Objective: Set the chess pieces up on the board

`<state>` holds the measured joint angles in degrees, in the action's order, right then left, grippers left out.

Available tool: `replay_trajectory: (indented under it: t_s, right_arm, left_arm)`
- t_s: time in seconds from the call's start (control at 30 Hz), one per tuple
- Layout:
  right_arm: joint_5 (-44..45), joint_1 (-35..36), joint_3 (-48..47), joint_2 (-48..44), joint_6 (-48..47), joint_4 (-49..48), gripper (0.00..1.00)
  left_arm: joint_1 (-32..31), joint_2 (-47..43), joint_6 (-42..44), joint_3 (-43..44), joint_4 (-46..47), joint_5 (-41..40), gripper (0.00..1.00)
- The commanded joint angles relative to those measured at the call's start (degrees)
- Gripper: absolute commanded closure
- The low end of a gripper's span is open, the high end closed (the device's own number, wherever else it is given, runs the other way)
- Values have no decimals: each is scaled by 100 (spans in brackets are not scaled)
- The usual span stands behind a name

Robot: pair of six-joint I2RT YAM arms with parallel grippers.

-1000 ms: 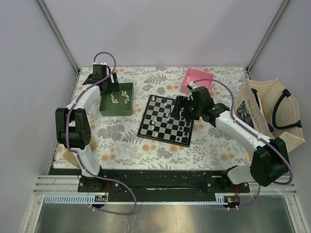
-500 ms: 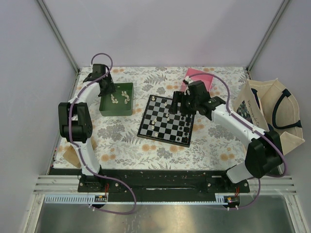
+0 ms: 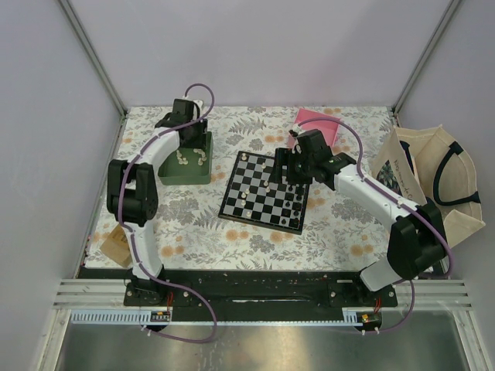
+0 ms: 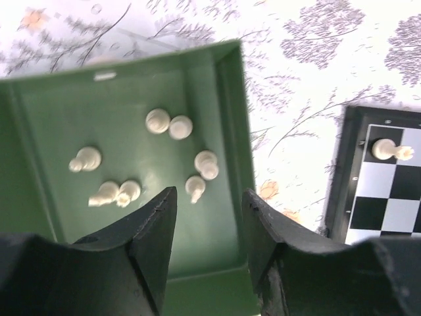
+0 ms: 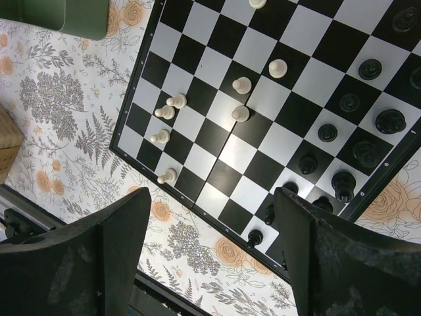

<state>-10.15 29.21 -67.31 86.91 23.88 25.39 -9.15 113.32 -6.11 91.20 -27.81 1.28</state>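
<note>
The checkered board (image 3: 255, 202) lies mid-table with cream pieces on its left part and black pieces (image 5: 348, 102) on its right. It also shows in the right wrist view (image 5: 217, 158) with several cream pieces (image 5: 241, 85). My right gripper (image 3: 288, 166) is open and empty, hovering over the board's far right part. My left gripper (image 3: 191, 137) is open and empty above the green tray (image 3: 172, 173). In the left wrist view the tray (image 4: 238, 131) holds several loose cream pieces (image 4: 170, 125), beyond my fingertips (image 4: 161, 204). The board's corner (image 4: 342, 171) shows at right with one cream piece (image 4: 392, 151).
A pink box (image 3: 325, 127) lies behind the board at the far right. A cream tote bag (image 3: 421, 182) stands at the right edge. A small brown box (image 3: 116, 243) sits at the left near edge. The floral cloth (image 3: 201, 232) covers the table.
My left gripper has swung right, from the tray's far left corner to over its far right part. My right gripper moved slightly back over the board, then held.
</note>
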Motion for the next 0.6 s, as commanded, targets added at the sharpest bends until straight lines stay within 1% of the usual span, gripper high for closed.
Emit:
replay_trajectory:
  t_s: [0.0, 0.23, 0.4, 0.57]
  right_arm:
    - [13, -30, -204, 1, -112, 19, 16]
    - [13, -56, -230, 106, -120, 19, 16]
    - [-13, -65, -256, 133, -112, 45, 16]
    - [-66, -74, -291, 194, -129, 63, 16]
  left_arm:
    - [45, 304, 418, 504, -136, 391, 52]
    - [45, 648, 567, 829, -532, 330, 53]
    - [45, 481, 567, 575, -410, 232, 55]
    - [45, 454, 567, 539, -391, 294, 56]
